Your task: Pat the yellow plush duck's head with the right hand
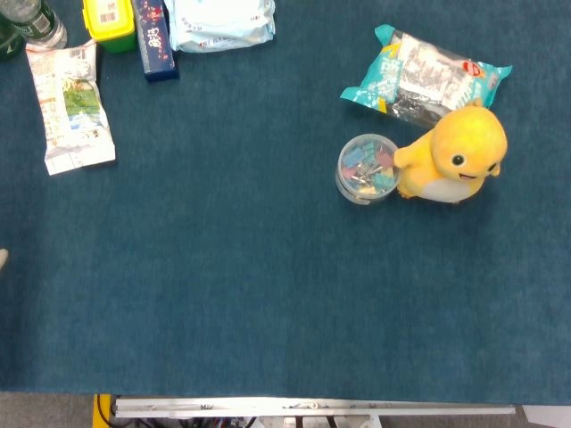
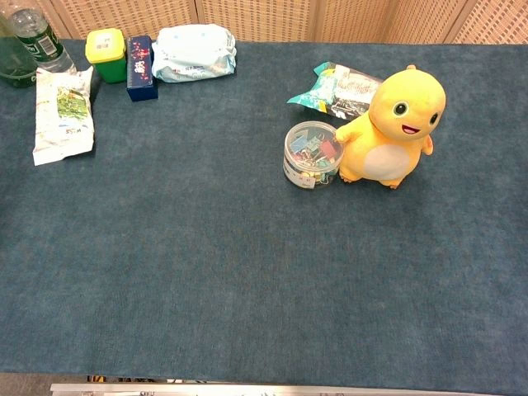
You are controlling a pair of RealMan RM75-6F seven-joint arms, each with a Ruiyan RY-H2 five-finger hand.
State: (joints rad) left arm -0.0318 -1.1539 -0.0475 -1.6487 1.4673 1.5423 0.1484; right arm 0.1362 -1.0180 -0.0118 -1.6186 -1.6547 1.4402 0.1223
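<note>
Chest view: no hand; head view: just a fingertip at the left edge, so grasping, clenched or released cannot be told. Far right on the blue table (image 2: 206, 272): yellow plush duck (image 2: 392, 128), upright, head uppermost and uncovered, open to a pat from above. Touching its left side, a clear tub of clips (image 2: 312, 154); just behind, a teal packet (image 2: 334, 87). Both low, likely no bar to a descent. Far left, well apart: bottle (image 2: 37, 37), white wrapper (image 2: 59, 115).

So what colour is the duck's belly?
White, against the yellow duck; the chest view shows it best.
</note>
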